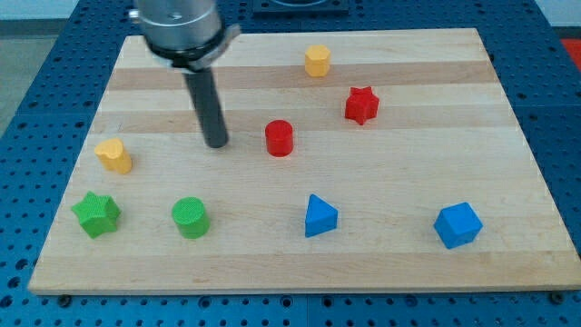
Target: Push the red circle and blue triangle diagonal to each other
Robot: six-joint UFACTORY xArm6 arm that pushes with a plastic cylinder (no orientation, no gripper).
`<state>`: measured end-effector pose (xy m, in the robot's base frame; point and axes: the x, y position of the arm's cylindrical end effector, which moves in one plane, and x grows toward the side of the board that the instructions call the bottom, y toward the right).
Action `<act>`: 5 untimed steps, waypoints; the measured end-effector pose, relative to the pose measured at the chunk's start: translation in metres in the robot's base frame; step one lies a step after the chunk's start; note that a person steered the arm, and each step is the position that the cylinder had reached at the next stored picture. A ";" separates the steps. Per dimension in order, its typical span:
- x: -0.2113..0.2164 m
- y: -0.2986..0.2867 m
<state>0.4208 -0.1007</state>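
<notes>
My tip (217, 143) down on wooden board (436, 173), no gripper on rod, nothing held. Red circle (280, 138) just to tip's right in view, small gap between, not touching. Blue triangle (320, 216) lower, toward view's bottom, bit right of red circle, apart from it. Red star (361, 105) up right. Blue cube (457, 224) far right, low. Green circle (191, 218) and green star (96, 214) bottom left. Yellow blocks: one left (114, 155), one top (317, 61).

Arm end: silvery grey metal cylinder, dark band beneath (edges cropped at the view's top). Below it, a straight dark grey rod, smooth, matte, ending in the blunt tip (217, 144).
</notes>
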 end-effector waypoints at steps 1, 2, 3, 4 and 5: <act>-0.014 0.038; -0.016 0.073; -0.016 0.110; -0.016 0.139; -0.016 0.160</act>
<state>0.4051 0.0598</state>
